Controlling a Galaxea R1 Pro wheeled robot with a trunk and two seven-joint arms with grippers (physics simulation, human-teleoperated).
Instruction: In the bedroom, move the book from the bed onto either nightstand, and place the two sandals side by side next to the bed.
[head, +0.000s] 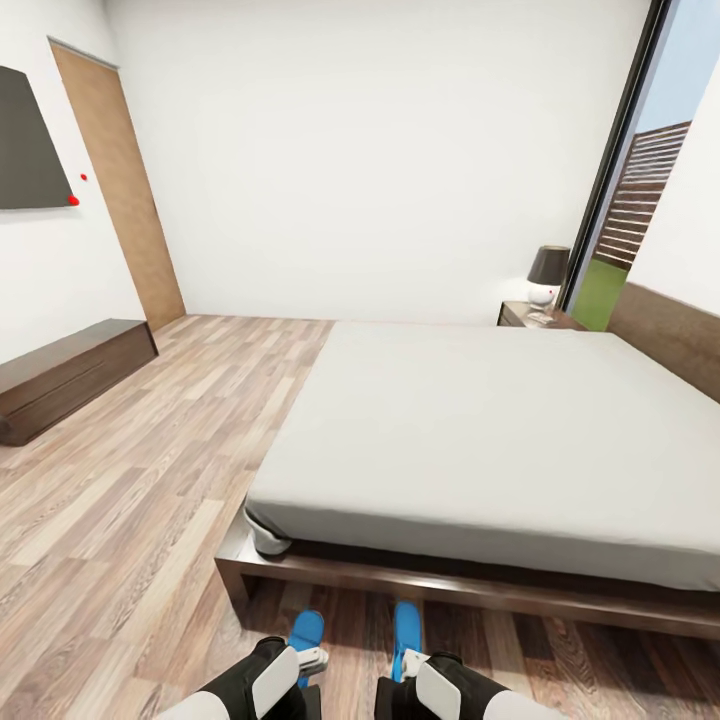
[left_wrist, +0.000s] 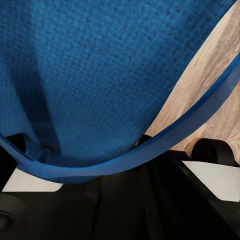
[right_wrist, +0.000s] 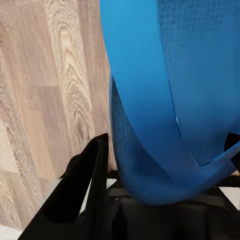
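Observation:
The bed (head: 500, 440), a dark wood frame with a plain off-white mattress, fills the middle and right of the head view. Nothing lies on the mattress, and the book is out of view. Two bright blue sandals are at the near side of the bed, just above the wood floor. My left gripper (head: 308, 668) is shut on the left sandal (head: 306, 632), whose sole (left_wrist: 100, 75) and strap lie between its fingers (left_wrist: 30, 181). The right sandal (head: 405, 625) sits in my right gripper (head: 408, 672), and its blue strap (right_wrist: 150, 125) stands between the black fingers (right_wrist: 92, 180).
A nightstand (head: 530, 315) with a dark-shaded lamp (head: 547, 276) stands at the far head end by the tall window. A low dark wood bench (head: 65, 375) runs along the left wall under a dark panel. A wooden door (head: 120, 190) is beyond it. Plank floor stretches left of the bed.

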